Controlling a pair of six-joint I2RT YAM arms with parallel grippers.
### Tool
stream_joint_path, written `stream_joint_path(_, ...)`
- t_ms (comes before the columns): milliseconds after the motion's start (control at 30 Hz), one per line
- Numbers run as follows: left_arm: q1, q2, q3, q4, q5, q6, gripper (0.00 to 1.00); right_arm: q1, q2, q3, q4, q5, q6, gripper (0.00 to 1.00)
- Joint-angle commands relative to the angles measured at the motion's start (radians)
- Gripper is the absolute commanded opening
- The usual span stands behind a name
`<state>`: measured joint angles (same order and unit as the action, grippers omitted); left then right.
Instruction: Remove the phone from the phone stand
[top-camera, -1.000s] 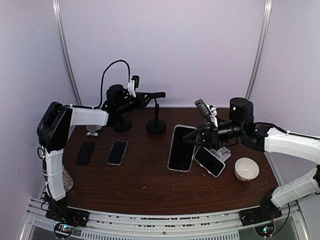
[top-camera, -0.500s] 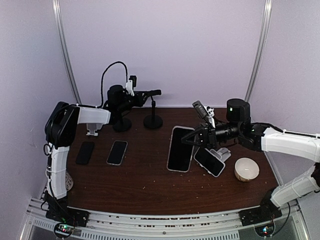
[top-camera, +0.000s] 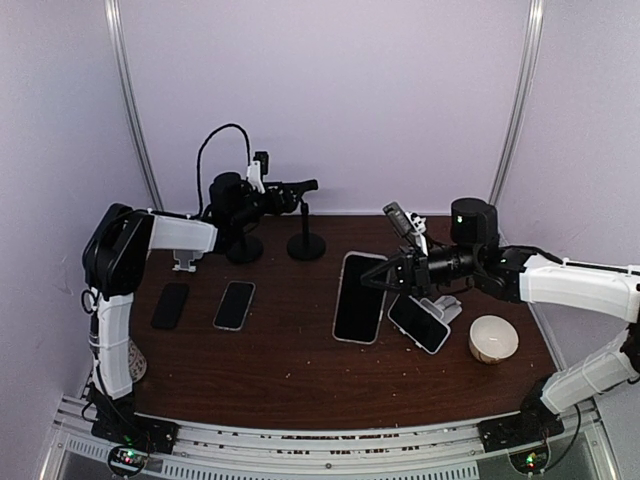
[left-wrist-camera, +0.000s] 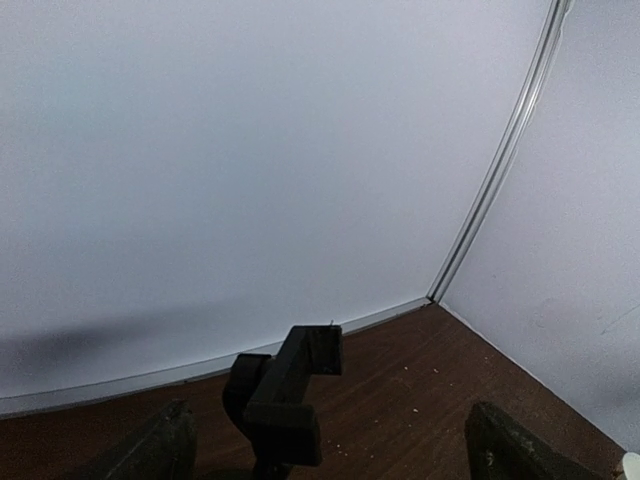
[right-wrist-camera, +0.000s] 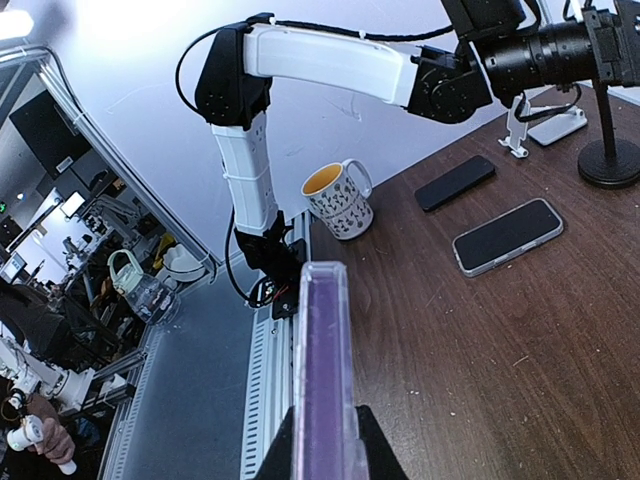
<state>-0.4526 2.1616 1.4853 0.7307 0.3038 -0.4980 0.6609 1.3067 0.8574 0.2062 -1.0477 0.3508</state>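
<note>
Four phones, two white stands, two black pole stands, one bowl and one mug on the bench.

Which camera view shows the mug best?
The right wrist view: the mug shows whole there, handle included. In the top external view the left arm hides most of it. The left wrist view does not show it.

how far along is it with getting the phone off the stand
Looks done: the black pole phone stand is empty, and the large purple-edged phone is apart from it. In hand: the right gripper is shut on that phone, seen edge-on between its jaws; the left gripper sits open around the stand's clamp. Left: probably setting the phone down and letting go.
</note>
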Motion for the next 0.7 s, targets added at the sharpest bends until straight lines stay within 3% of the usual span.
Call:
stream_joint_path(0, 0.002, -0.12, -0.035, 0.031, -0.028, 0.049, 0.98, -0.007, 0.006, 0.031, 0.05, 0.022, 0.028, 0.0)
stream_joint_path(367, -0.009, -0.351, -0.148, -0.118, -0.073, 0.156, 0.98, -0.006, 0.041, 0.074, -0.032, 0.078, 0.046, 0.0)
stream_joint_path(667, -0.035, -0.605, -0.282, -0.355, -0.247, 0.275, 0.98, 0.018, 0.137, 0.179, -0.193, 0.177, -0.013, 0.0)
